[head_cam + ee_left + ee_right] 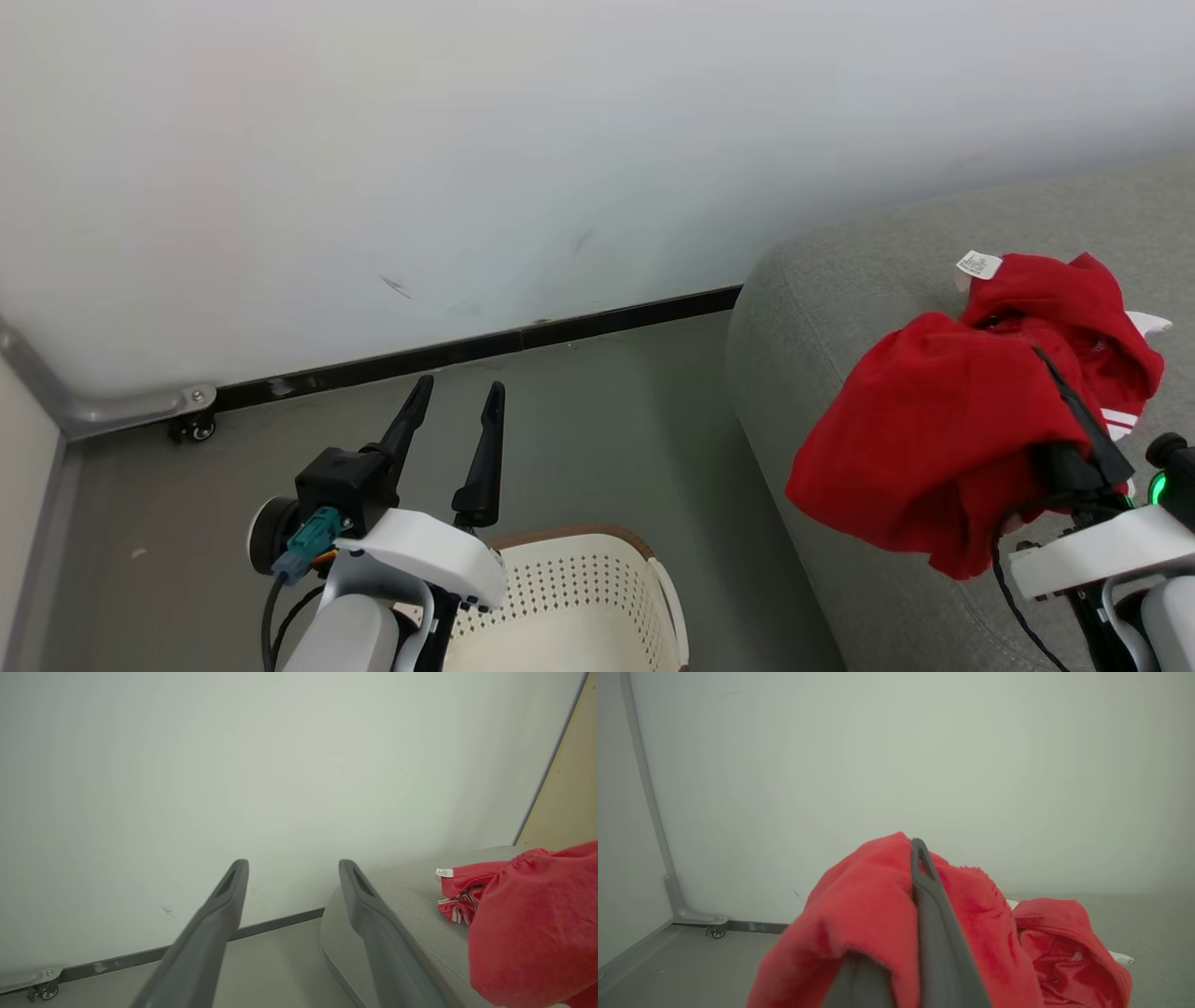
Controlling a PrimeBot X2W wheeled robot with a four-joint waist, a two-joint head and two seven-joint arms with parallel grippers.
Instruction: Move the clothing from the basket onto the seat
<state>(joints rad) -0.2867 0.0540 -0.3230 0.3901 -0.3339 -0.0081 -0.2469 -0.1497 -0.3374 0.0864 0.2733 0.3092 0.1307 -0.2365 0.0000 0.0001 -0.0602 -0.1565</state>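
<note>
1. Head view. The left hand (460,385), with two long dark fingers, is at the lower left of the frame. It is released, jaws apart, and grasps nothing. Below it, at bottom centre, is the cream-white perforated plastic laundry basket (579,579) with a brown rim.
2. Head view, right side. The right hand (1038,355) is clenched on the plain red soft fabric garment (934,429). The garment hangs bunched at the rounded edge of the large light-grey woven-fabric seat (840,280). Whether it rests on the seat cannot be told. Just above it in the frame, the red garment with white striped trim and white tag (1074,289) lies on the seat and touches the plain one.
3. Left wrist view. The left hand (293,865) has its fingers spread wide against the white wall (233,765). At right of frame, the striped garment (462,891) lies on the seat (402,891). The plain garment (528,924) bulks at the lower right.
4. Right wrist view. The right hand (915,858) has one finger showing and the other under cloth. The plain garment (859,905) is pinched between them at bottom centre. The striped garment (1064,952) lies at lower right on the seat (1148,914). A small black caster wheel (717,933) sits at lower left.
</note>
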